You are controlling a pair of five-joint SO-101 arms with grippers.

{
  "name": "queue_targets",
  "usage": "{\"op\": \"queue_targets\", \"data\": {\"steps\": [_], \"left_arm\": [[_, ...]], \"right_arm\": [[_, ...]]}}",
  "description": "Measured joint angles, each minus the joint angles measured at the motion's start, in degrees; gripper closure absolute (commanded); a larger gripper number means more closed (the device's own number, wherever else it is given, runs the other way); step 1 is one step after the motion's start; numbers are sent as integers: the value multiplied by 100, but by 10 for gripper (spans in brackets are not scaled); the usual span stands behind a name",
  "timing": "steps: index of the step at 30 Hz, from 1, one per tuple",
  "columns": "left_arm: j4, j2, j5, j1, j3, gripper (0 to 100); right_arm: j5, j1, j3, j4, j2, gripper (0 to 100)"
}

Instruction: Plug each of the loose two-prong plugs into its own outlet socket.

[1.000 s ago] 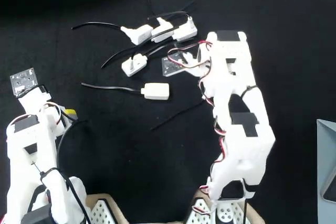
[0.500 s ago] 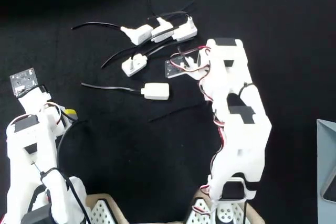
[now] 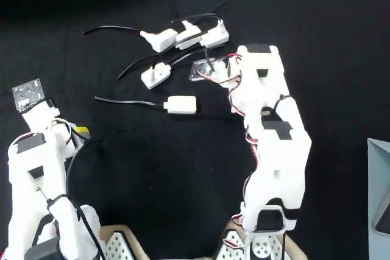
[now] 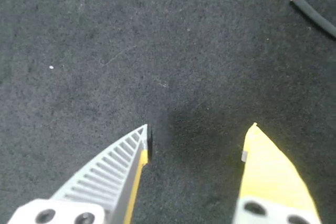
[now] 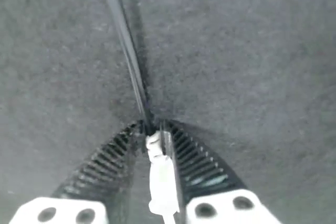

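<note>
My right gripper point(image 5: 153, 129) is shut on a small white plug point(image 5: 159, 174), whose thin black cable point(image 5: 123, 40) runs away over the black mat. In the high view the right gripper point(image 3: 204, 69) sits just below a cluster of three white plug bodies point(image 3: 187, 35) at the back. Two more white plug bodies lie to its left, one point(image 3: 155, 75) angled and one point(image 3: 181, 105) flat with a cable trailing left. My left gripper point(image 4: 197, 140) is open over bare mat, with nothing between its fingers; in the high view the left gripper point(image 3: 28, 95) stands at the left edge.
Black cables point(image 3: 109, 28) snake from the plug bodies across the back of the mat. A loose cable end point(image 4: 315, 17) lies ahead of the left gripper. A grey tray point(image 3: 379, 181) sits at the right edge. The arm bases point(image 3: 183, 245) stand at the near edge.
The right gripper has come down and shut on the plug. The left arm has not moved.
</note>
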Motion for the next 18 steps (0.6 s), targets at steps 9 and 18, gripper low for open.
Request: {"op": "queue_targets", "data": {"steps": [9, 18], "left_arm": [[0, 0, 0, 0, 0, 712], [0, 0, 0, 0, 0, 712]], "right_arm": [[-1178, -70, -105, 475, -818, 987], [-2347, -26, -105, 826, -1530, 987]]}}
